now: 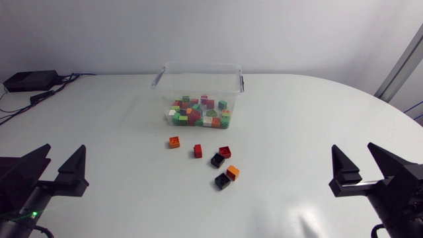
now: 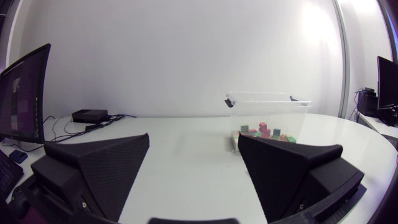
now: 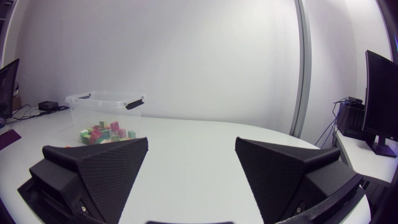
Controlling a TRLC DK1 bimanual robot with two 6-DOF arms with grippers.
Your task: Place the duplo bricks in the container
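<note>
While both arms sit low in the head view, one at each bottom corner, the loose pieces lie between them near the middle of the round white table (image 1: 317, 119). At the lower left of the frame, the left gripper (image 1: 58, 170) holds its two black wedge fingers wide apart with nothing between them. The right gripper (image 1: 367, 173), at the lower right, is spread just as wide and is also empty.

A clear plastic container (image 1: 198, 65) with dark handle clips stands at the upper centre. It is open at the top, and a heap of mixed red, green, pink, white and orange duplo bricks (image 1: 198, 112) covers its floor.

Six more pieces lie on the table just below it in the frame:
- a small orange duplo brick (image 1: 174, 141) furthest left
- a red duplo brick (image 1: 197, 151) to its right
- a second red duplo brick (image 1: 225, 152), close against a black duplo brick (image 1: 217, 160)
- lower down, a second orange duplo brick (image 1: 232, 172), close against a second black duplo brick (image 1: 223, 181)

A flat black box (image 1: 30, 80) with cables sits at the table's upper left edge.

The left wrist view shows the left gripper (image 2: 194, 140) gaping. The clear plastic container (image 2: 267, 109) is ahead of it and off toward its right finger, and the coloured bricks show through the wall. The flat black box (image 2: 90, 116) lies far ahead, toward the left finger.

From the right wrist view, the right gripper (image 3: 191, 142) is likewise wide open. The clear plastic container (image 3: 102, 102) stands well ahead, beyond its left finger.
</note>
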